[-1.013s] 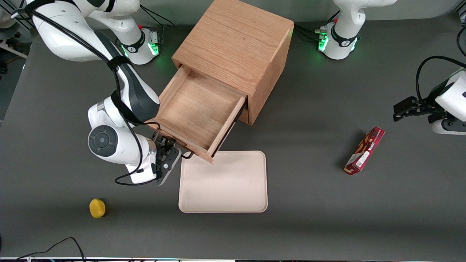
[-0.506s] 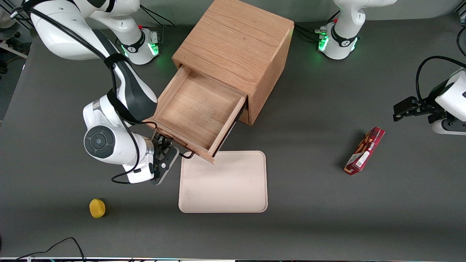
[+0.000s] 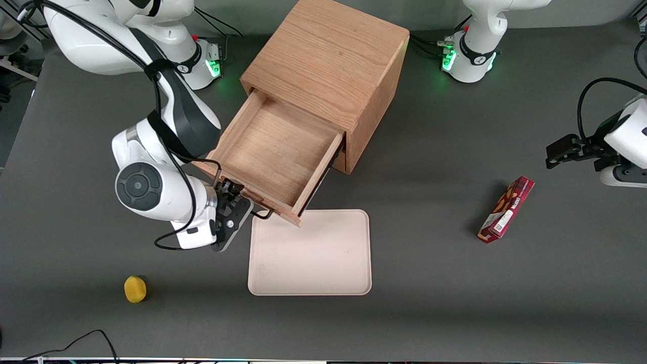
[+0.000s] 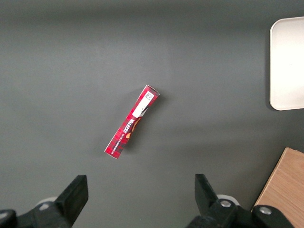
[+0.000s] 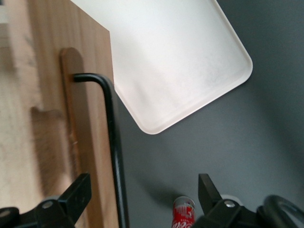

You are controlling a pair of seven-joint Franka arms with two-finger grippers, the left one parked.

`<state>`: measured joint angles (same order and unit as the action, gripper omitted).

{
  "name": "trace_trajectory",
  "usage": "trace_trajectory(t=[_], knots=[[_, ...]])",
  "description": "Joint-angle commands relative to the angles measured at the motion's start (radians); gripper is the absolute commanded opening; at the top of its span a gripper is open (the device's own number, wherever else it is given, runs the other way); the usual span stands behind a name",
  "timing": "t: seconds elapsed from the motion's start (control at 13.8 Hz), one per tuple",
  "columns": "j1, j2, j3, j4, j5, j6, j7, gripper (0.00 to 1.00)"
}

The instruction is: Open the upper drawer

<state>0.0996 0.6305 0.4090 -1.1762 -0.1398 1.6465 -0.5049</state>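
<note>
The upper drawer [image 3: 275,151] of the wooden cabinet [image 3: 328,55] stands pulled far out, and its plain wooden inside holds nothing. Its thin black handle [image 3: 262,215] sticks out from the drawer front [image 5: 90,109] over the tray's edge. My right gripper [image 3: 234,201] is at the drawer front, nearer the front camera than the drawer. In the right wrist view the gripper [image 5: 142,194] is open, with the black handle bar [image 5: 115,161] running between the fingers [image 5: 78,190] without touching either. The lower drawer is hidden under the open one.
A pale tray [image 3: 311,253] lies on the table just below the drawer front. A yellow object [image 3: 135,289] sits nearer the front camera, toward the working arm's end. A red box [image 3: 507,209] lies toward the parked arm's end. A red can [image 5: 183,213] shows under the gripper.
My wrist has shifted a little farther from the front camera, closer to the drawer front. The drawer stays pulled out about as far as before.
</note>
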Motion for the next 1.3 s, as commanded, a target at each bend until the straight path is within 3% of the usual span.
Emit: trace_trajectory(t=[0.0, 0.36, 0.58, 0.94, 1.23], knots=[[0.012, -0.027, -0.01, 0.059, -0.003, -0.083, 0.022, 1.0], [-0.032, -0.201, -0.01, 0.038, 0.037, -0.19, 0.115, 1.0], [-0.128, -0.314, -0.01, -0.017, 0.074, -0.217, 0.147, 1.0], [-0.302, -0.515, -0.01, -0.181, 0.196, -0.217, 0.261, 1.0], [-0.414, -0.696, -0.01, -0.331, 0.245, -0.218, 0.276, 1.0]])
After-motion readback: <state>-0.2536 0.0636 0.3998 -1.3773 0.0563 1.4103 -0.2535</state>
